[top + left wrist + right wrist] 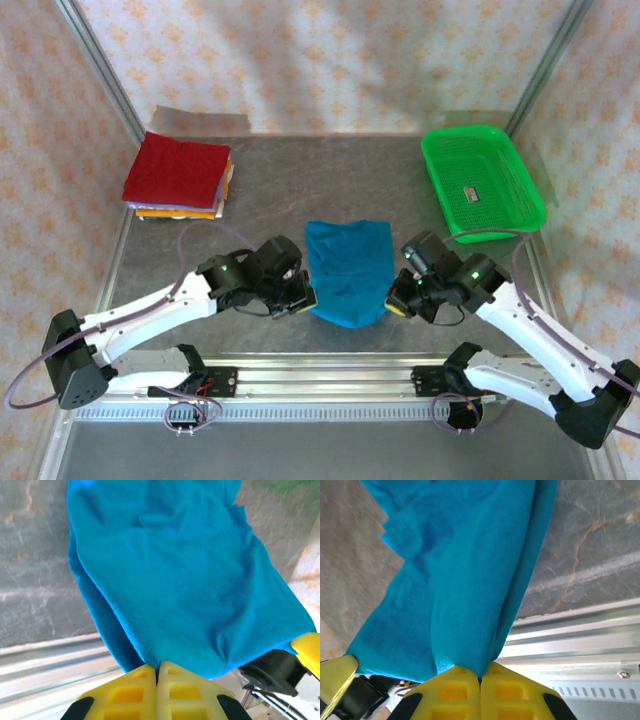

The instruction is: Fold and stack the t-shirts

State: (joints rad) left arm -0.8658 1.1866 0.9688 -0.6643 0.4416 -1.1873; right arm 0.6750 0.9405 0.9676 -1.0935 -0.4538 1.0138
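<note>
The left gripper (158,667) has its yellow fingers pressed fully together on the near left corner of the plain teal-blue cloth t-shirt (175,575). The cloth gathers into small creases where it enters the pads. The right gripper (480,674) is closed the same way on the near right corner, with the fabric bunching into a fold just above its fingertips.

From above, both grippers sit at the near edge of this shirt, one on each side, so it is stretched between them. The shirt is doubled into a narrow panel. It runs away from the arms across the middle of the grey marbled bench (300,185), with its far end on the surface.

A stack of folded square t-shirts (180,172) rests at the far left corner, well apart. It has a dark red one on top and orange and yellow edges beneath. A green plastic mesh basket (482,182) stands at the far right.
</note>
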